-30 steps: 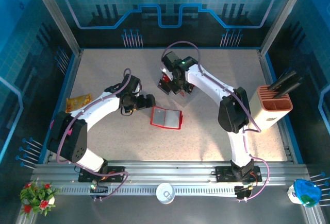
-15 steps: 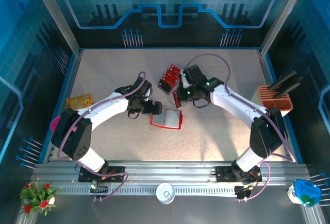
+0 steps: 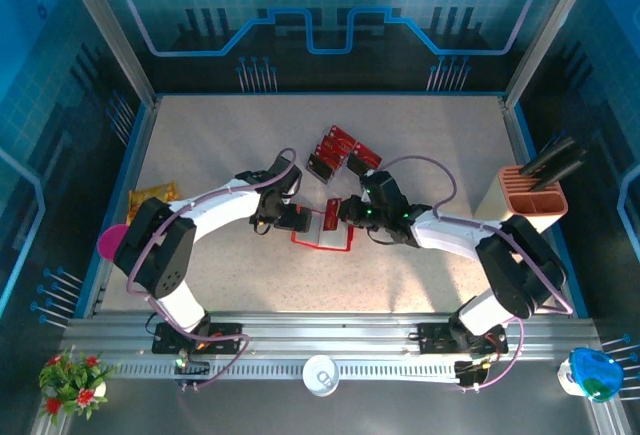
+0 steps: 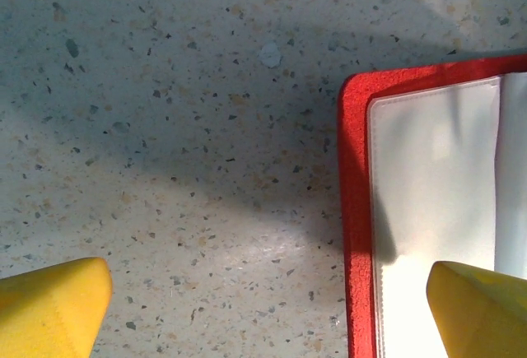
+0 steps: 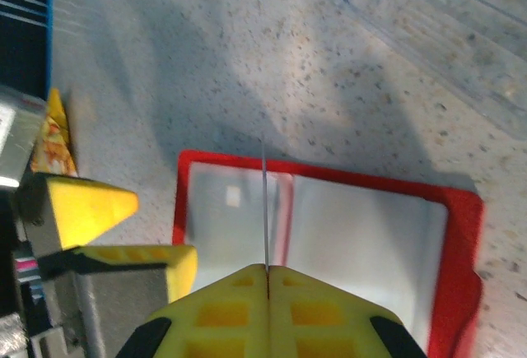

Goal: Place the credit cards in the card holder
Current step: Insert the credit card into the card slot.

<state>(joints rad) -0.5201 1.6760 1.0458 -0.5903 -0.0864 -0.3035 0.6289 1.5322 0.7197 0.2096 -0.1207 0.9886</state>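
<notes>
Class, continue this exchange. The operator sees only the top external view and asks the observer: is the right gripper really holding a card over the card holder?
Observer: Yes. The right wrist view shows the right gripper shut on a card, seen edge-on, over the open card holder.
Operator: Where do the left gripper's jaws stand?
Observer: Open. In the left wrist view the left gripper straddles the holder's red edge: one fingertip over a clear pocket, the other over bare table.
</notes>
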